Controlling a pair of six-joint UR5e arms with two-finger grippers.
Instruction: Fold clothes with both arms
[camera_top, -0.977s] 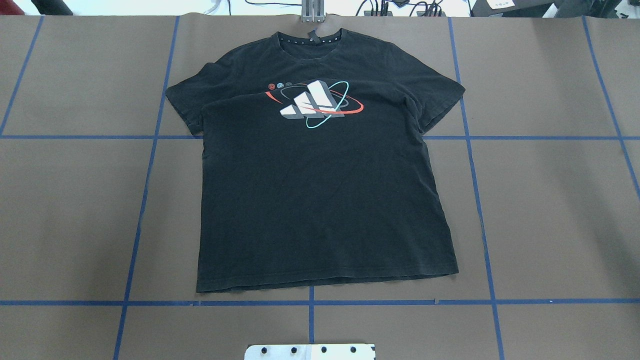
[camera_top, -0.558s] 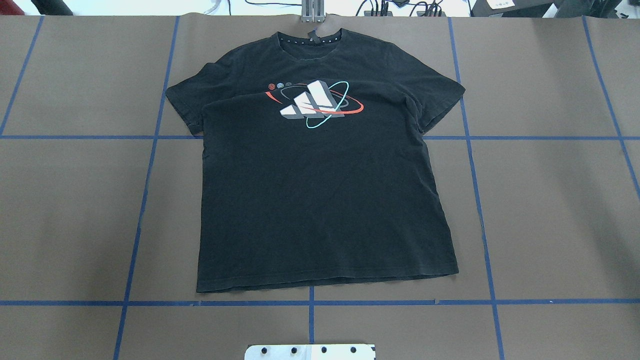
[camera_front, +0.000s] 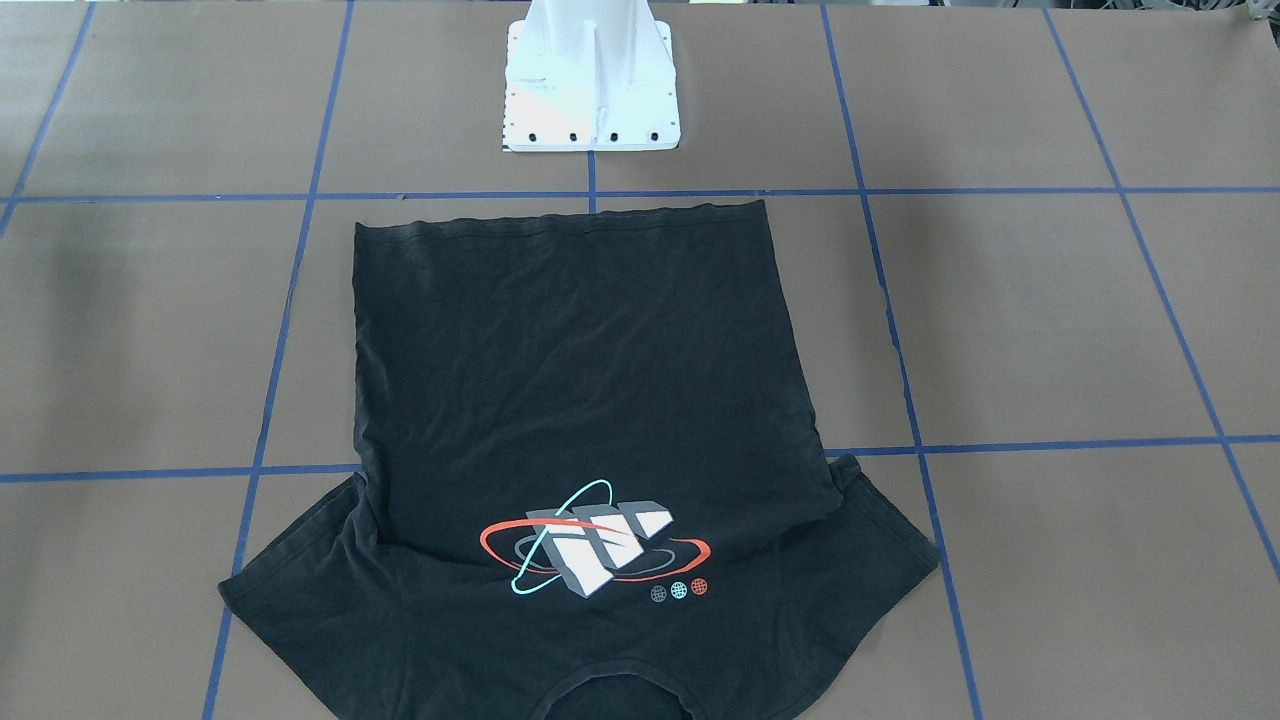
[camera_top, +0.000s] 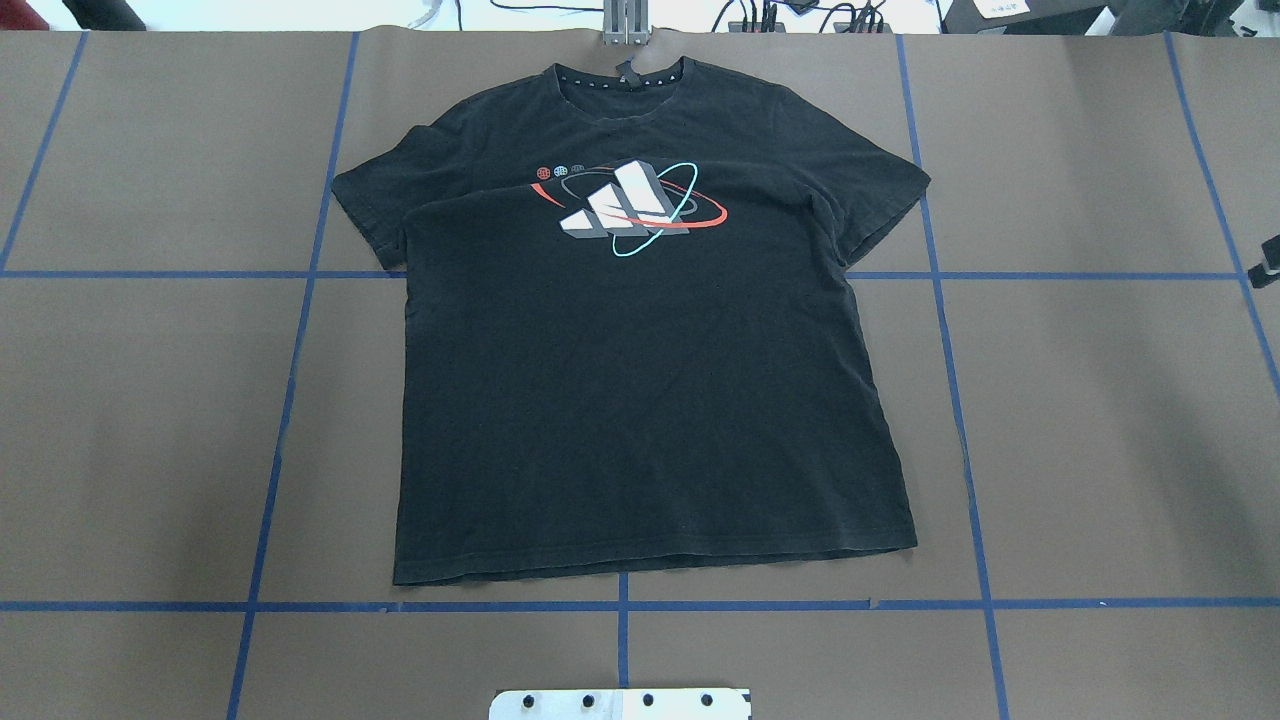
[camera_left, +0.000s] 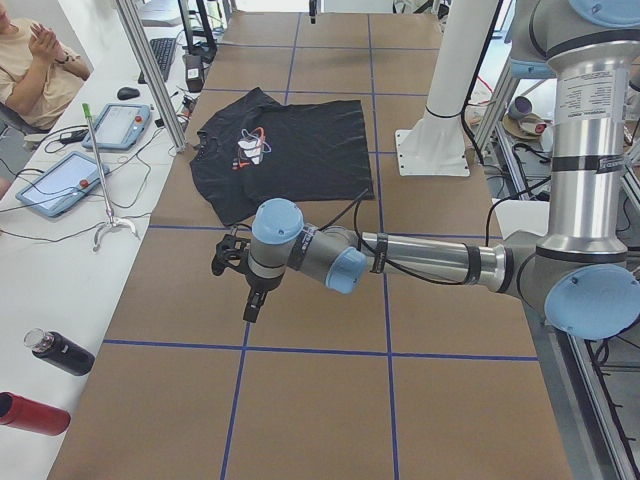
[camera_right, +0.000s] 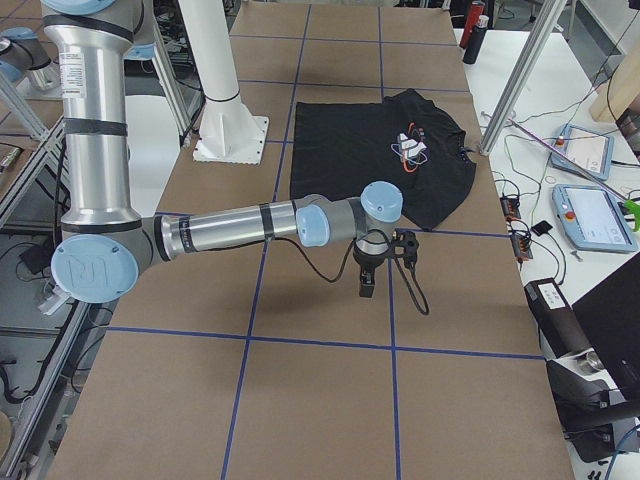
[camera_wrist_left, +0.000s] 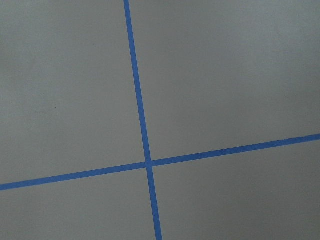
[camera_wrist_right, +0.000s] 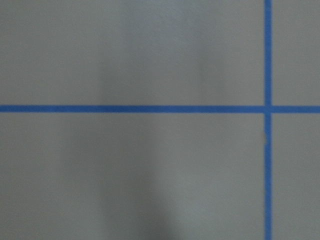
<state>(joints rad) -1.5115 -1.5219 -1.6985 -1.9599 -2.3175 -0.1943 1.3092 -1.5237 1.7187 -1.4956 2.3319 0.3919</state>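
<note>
Well, flat black T-shirt (camera_top: 640, 400), three-bar chest print (camera_top: 620, 210), unreadable collar label (camera_top: 627, 72); left pincer (camera_left: 252, 305), right pincer (camera_right: 367, 288): state indiscernible.

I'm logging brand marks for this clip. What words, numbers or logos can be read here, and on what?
No readable text.
T-shirt print: bars and rings, no words; three round badges too small.
Left arm sticker: too small.
Right arm sticker: too small.

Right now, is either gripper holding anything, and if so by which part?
Nothing is held. The black short-sleeved printed T-shirt lies flat on the brown table; the left gripper and right gripper hang over the table, well apart from it.
</note>
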